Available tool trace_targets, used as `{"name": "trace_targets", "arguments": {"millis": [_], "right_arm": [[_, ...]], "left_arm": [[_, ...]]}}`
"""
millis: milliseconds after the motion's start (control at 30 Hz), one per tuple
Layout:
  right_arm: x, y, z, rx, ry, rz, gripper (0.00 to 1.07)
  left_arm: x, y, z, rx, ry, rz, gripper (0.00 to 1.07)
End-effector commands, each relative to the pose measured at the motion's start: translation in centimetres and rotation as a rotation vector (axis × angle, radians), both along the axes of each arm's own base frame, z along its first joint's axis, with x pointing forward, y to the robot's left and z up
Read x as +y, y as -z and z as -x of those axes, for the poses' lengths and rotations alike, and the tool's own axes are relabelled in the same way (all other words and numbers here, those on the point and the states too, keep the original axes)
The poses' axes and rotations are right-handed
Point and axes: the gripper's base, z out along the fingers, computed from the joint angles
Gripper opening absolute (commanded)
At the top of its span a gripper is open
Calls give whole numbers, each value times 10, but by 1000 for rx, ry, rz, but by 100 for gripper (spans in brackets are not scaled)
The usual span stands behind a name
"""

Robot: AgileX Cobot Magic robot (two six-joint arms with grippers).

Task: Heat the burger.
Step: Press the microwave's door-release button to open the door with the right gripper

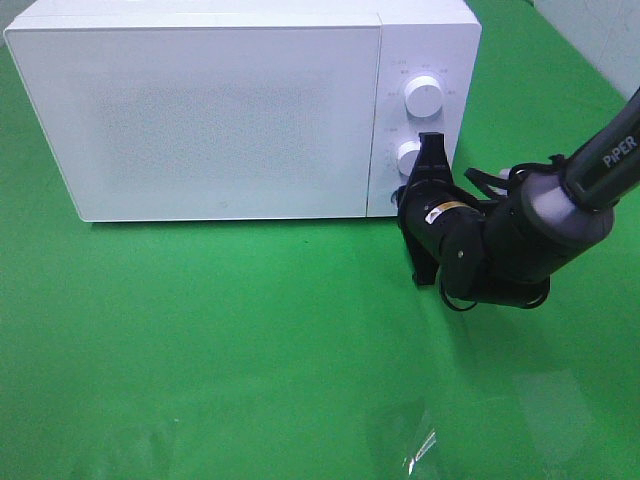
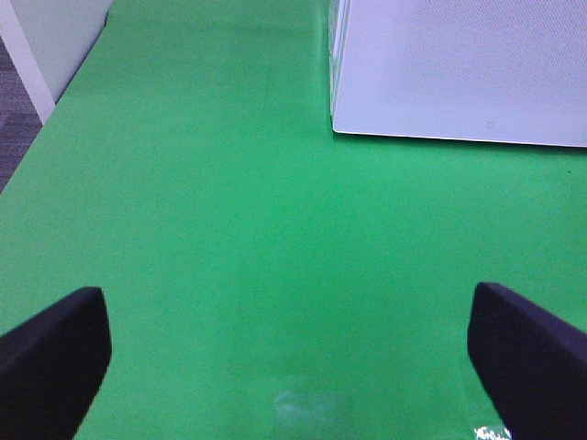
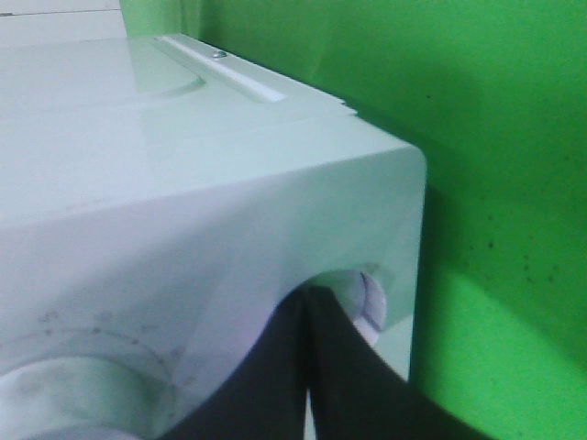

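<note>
The right arm [image 1: 605,160] is black with white PiPER lettering [image 1: 620,148]; behind its pincer [image 1: 432,150] sit a grey collar [image 1: 548,205], looped black cables [image 1: 490,178] and a yellow label [image 1: 447,210].

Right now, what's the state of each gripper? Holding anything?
Left gripper: open, holding nothing.
Right gripper: shut, holding nothing, tips at the lower knob of the microwave.

One white microwave [image 1: 220,110], two round knobs [image 1: 424,97] [image 1: 408,155], one black arm [image 1: 520,235], one green tabletop [image 1: 200,350].
</note>
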Motion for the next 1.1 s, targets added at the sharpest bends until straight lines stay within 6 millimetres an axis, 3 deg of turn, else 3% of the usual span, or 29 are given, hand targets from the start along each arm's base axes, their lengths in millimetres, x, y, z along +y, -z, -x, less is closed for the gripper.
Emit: {"name": "trace_targets", "arguments": {"millis": [33, 333, 1100], "right_arm": [[-8, -58, -28, -450, 121, -4, 0], [-7, -73, -42, -539, 155, -7, 0], [-7, -66, -43, -443, 154, -14, 0]], "left_arm": [[0, -1, 2, -31, 7, 3, 98], [0, -1, 2, -31, 7, 3, 98], [0, -1, 2, -31, 7, 3, 98]]}}
